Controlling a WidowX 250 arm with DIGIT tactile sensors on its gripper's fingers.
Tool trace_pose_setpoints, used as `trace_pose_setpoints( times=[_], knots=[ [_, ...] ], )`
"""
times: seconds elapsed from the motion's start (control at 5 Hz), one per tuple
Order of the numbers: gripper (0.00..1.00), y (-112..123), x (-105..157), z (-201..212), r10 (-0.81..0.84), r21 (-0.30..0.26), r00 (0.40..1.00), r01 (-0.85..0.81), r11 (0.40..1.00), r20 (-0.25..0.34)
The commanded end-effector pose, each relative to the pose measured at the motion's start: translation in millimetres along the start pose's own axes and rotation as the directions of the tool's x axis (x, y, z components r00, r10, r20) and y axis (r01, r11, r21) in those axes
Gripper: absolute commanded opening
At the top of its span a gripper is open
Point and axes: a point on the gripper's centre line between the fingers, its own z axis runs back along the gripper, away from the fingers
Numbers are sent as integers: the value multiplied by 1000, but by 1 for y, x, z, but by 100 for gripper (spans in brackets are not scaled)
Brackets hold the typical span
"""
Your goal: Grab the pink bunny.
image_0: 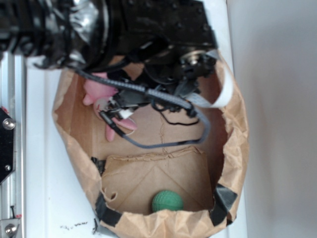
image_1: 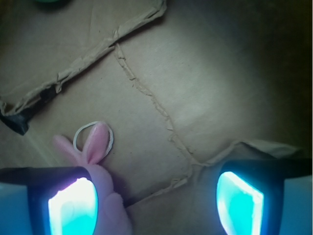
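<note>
Gripper [image_1: 156,200] fingers wide apart, holding nothing. Pink bunny [image_1: 105,196] sits by one finger, not btwn them, on the paper bag [image_1: 210,83] floor. Prob soft, light, squishy: squeeze its fat body, not the floppy ears. Green ball [image_0: 167,201] far off.

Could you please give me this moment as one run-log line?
gripper: open, inside paper bag | pink bunny: beside one finger, not gripped | green ball: apart, untouched
</note>
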Motion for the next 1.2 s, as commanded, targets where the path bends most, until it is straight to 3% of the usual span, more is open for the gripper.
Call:
trace_pose_setpoints(
  times=[0.0,0.2,0.6,0.8,1.0],
  knots=[
    [100,-17,-9,8,-27,1,999,27,1000,-20],
    [100,-25,-12,12,-27,-42,998,25,999,-50],
    [100,-33,-16,8,-29,-36,997,27,999,-77],
    [100,-38,-14,2,-53,-56,996,49,997,-71],
    [100,-54,-11,-9,-17,-41,999,15,999,-33]
  ],
)
